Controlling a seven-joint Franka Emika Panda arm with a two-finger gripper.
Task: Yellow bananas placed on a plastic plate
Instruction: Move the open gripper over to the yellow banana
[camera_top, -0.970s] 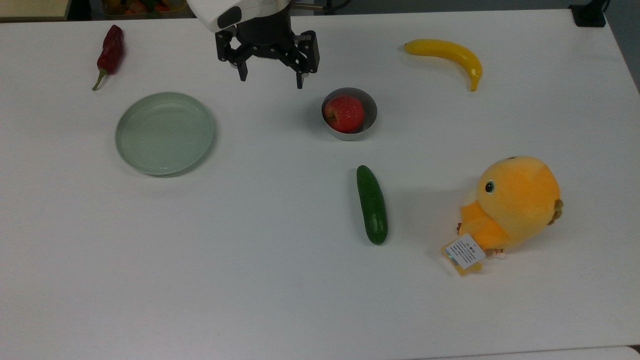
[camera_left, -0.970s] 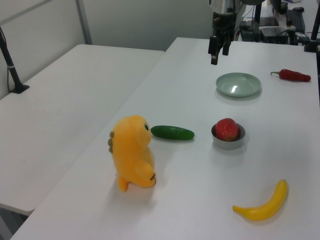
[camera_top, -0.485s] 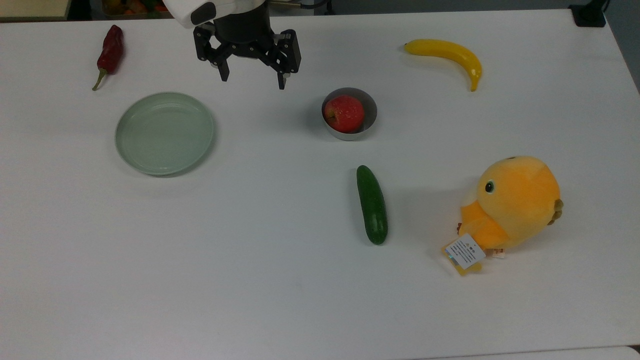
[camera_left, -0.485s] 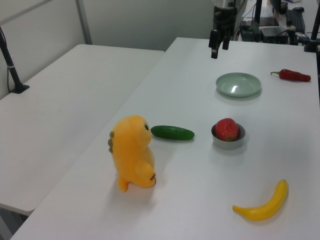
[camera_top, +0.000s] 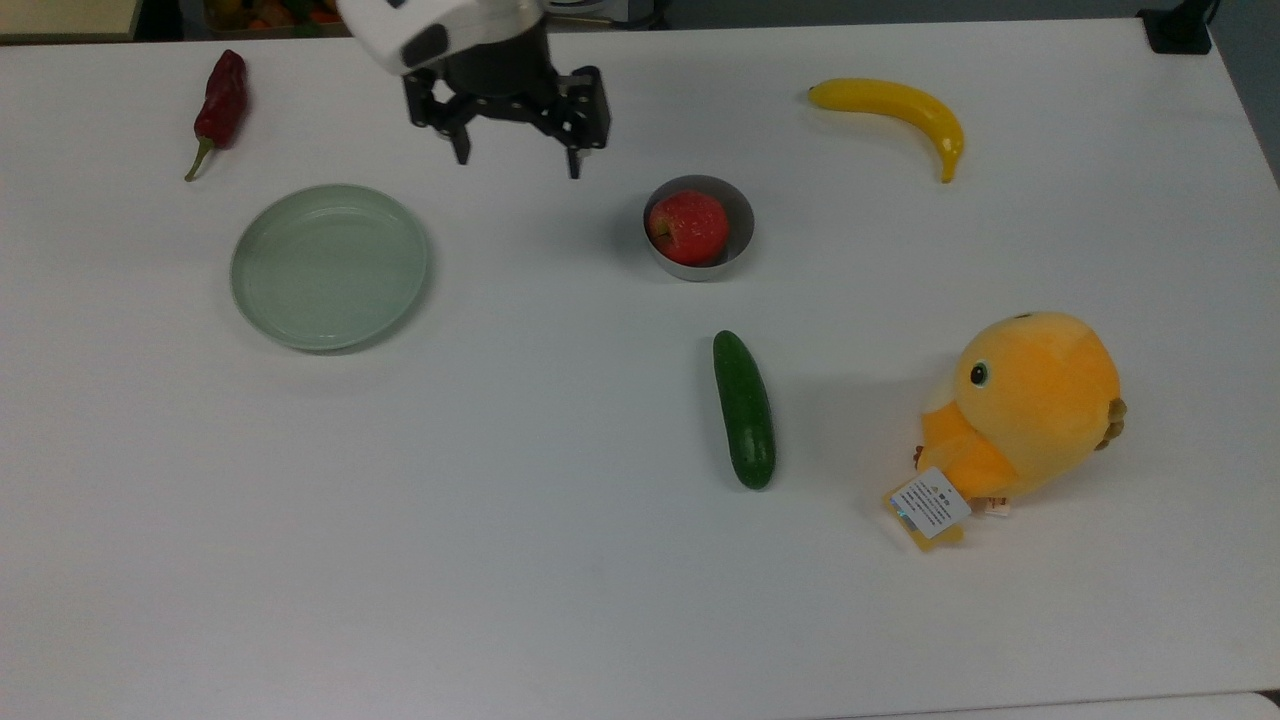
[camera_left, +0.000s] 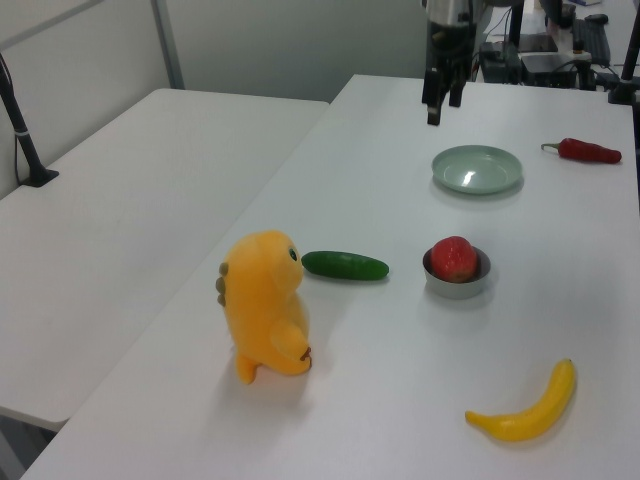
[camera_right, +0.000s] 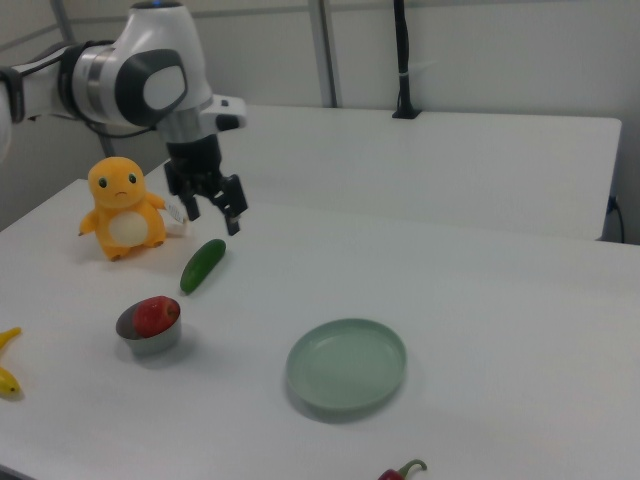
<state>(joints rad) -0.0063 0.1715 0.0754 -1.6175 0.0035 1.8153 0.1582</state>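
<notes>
So the black two-finger gripper (camera_top: 517, 167) is spread wide, holding nothing, and it's just swung back a bit toward the top view's right, probably heading for the fruit. The glossy, curved yellow banana (camera_top: 895, 110) lies untouched near the top view's upper right, well apart from the bare round mint-green plastic plate (camera_top: 330, 266).

Curved glossy yellow banana (camera_top: 897, 110), lying flat on the table, well apart from pale mint-green plastic plate (camera_top: 330, 266); plate round, shallow, upright, nothing on it.
</notes>
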